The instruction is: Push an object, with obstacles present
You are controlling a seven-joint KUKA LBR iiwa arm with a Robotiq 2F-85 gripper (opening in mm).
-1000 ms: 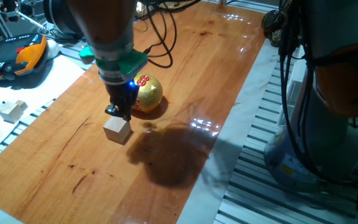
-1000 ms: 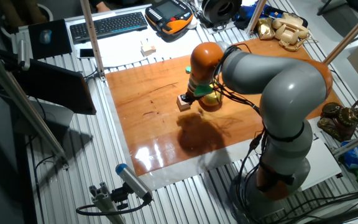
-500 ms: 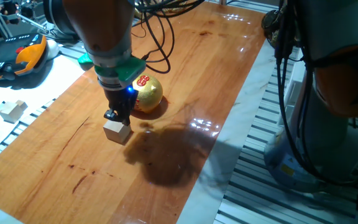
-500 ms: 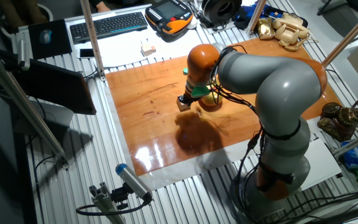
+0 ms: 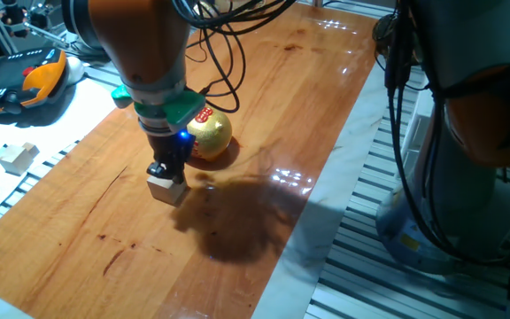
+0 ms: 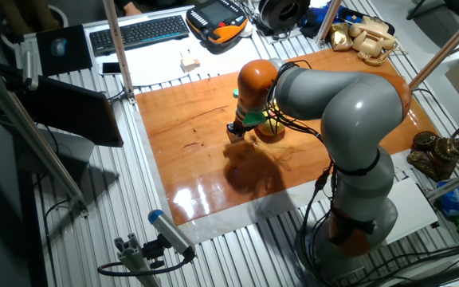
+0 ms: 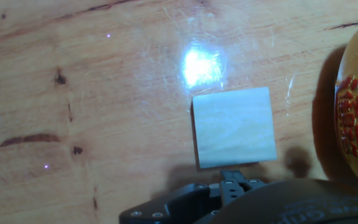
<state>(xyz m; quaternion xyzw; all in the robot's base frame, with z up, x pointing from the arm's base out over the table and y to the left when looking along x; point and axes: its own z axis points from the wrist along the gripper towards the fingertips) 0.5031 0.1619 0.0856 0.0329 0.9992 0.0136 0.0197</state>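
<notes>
The small pale beige wooden cube (image 5: 166,190) sits on the wooden table, also seen in the other fixed view (image 6: 233,135) and in the hand view (image 7: 234,126). My gripper (image 5: 167,170) is shut, with its fingertips (image 7: 232,182) right against the cube's edge on the side towards the pig. The shiny golden piggy bank (image 5: 209,134) with red markings stands just behind the gripper, a short gap from the cube. It also shows in the other fixed view (image 6: 272,127) and fills the right edge of the hand view (image 7: 357,118).
A whiter block (image 5: 15,157) lies off the wooden board at the left, also seen in the other fixed view (image 6: 187,62). An orange-black pendant (image 5: 25,84) and a keyboard (image 6: 138,32) lie beyond the board. Cables hang over the pig. The board's edge (image 5: 321,257) runs along the right.
My gripper has moved a little down towards the cube, still shut. The cube has not moved. The pig has not moved.
</notes>
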